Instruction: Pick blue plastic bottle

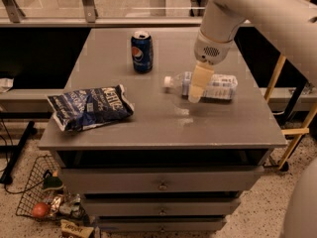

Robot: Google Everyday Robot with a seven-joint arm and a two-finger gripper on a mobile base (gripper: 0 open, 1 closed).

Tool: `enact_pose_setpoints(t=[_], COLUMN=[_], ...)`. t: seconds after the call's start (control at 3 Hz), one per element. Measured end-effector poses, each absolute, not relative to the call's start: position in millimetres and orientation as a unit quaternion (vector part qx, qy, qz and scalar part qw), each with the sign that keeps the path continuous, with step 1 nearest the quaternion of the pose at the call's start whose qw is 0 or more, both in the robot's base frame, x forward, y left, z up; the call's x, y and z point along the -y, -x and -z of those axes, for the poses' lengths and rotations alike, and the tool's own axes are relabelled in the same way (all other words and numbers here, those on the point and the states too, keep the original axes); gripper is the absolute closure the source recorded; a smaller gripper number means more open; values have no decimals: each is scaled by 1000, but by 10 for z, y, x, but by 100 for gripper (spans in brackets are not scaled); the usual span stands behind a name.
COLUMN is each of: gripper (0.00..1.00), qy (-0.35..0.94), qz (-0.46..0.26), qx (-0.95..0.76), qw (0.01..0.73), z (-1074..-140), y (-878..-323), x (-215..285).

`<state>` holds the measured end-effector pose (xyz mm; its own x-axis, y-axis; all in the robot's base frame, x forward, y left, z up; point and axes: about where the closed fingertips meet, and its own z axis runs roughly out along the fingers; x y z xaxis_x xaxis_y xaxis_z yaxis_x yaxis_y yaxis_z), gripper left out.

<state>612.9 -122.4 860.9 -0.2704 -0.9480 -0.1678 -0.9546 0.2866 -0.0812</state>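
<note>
We are holding our pincer (pixel 195 92) low over the blue plastic bottle (pixel 220 87), in front of its neck end; we cannot tell whether it is open or closed. The bottle is lying on its side at the right of the bench (pixel 148 128), white cap pointing left. The risk we are weighing: pressed off-centre, the round bottle could start rolling or squirting away. The soda can (pixel 142 52) and chip bag (pixel 90 106) are sitting well apart, leftward.

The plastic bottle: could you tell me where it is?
In the camera view, the bottle lies on its side on the table, right of the soda can, with the gripper over it.
</note>
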Motion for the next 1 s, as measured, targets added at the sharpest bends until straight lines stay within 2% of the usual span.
enact_pose_setpoints(t=[0.67,1.0], gripper=[61,85], qy=[578,578], qz=[-20,-20], qx=[-811,-805], qw=[91,128], z=[-8440,-8727], y=[-6220,-6259], x=[1199,1151])
